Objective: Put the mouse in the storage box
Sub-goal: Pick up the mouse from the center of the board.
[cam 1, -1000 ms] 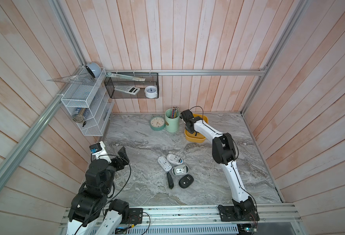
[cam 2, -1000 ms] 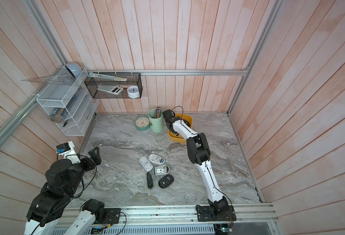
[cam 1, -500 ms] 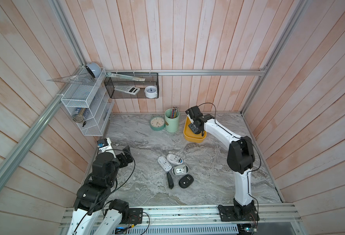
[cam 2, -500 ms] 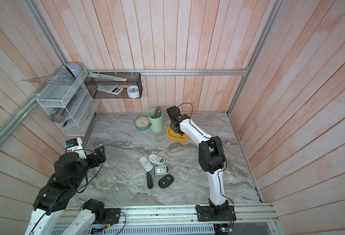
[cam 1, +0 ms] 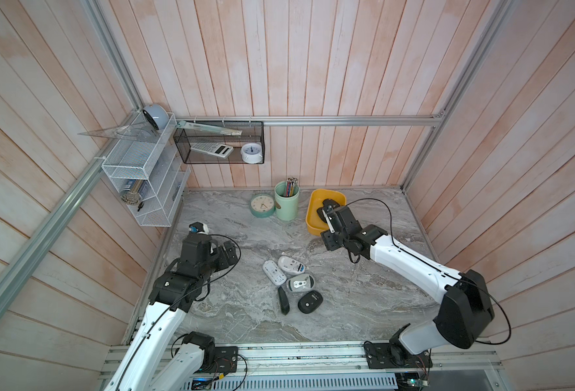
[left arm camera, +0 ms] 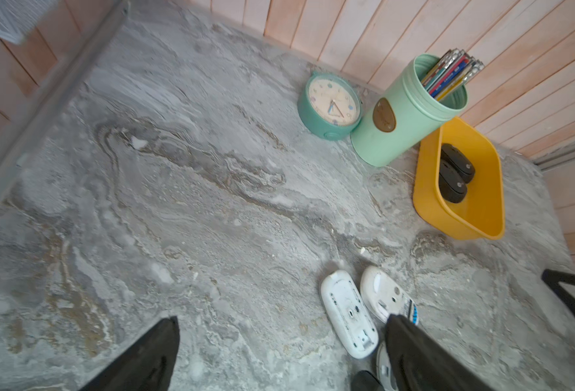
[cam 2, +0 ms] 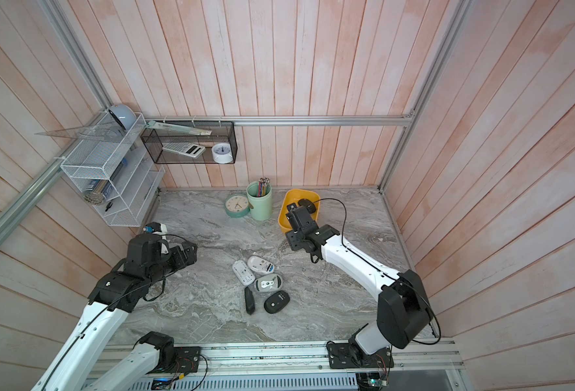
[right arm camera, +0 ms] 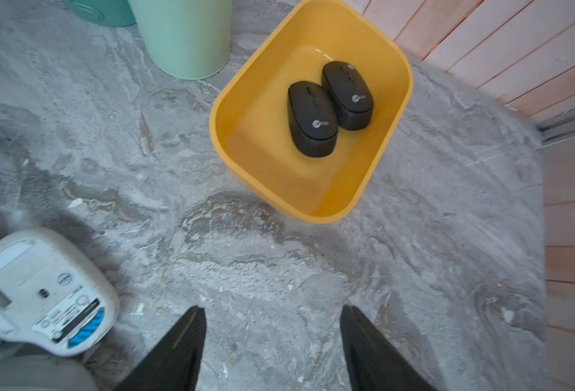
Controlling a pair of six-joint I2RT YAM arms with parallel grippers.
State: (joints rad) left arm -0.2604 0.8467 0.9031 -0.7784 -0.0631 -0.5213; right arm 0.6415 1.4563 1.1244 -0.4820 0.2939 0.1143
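1. The yellow storage box (right arm camera: 279, 182) stands at the far side of the marble tabletop (cam 1: 364, 287), right of centre and just right of the green pencil cup (cam 1: 286, 206). Two black mice (right arm camera: 311, 118) lie in it side by side and touching, and its near end is bare.
2. Five more mice lie in a tight cluster mid-table, near and left of the box:
   - a flat white mouse (cam 1: 274, 273), underside up
   - a rounded white mouse (cam 1: 291, 264), also underside up
   - a grey mouse (cam 1: 300, 282)
   - a slim black mouse (cam 1: 283, 300), apparently on its edge
   - a round black mouse (cam 1: 310, 302)
3. The right gripper (right arm camera: 272, 309) has its jaws partly apart with nothing between them. It hangs over bare marble between box and cluster and points far, toward the box. The rounded white mouse is the closest to it, off to its near-left.
4. The left gripper (left arm camera: 282, 318) has its jaws spread to the full and is empty. It sits left of the cluster and faces right. The flat white mouse lies just beyond its fingertips.
5. The flat white mouse's long axis runs far-left to near-right, roughly in line with the left gripper's reach, so the jaws would likely span its narrow width with little twist.
6. My judgement is that the left arm is better placed for the white pair, while the right arm is nearer the box but must turn back toward the cluster.
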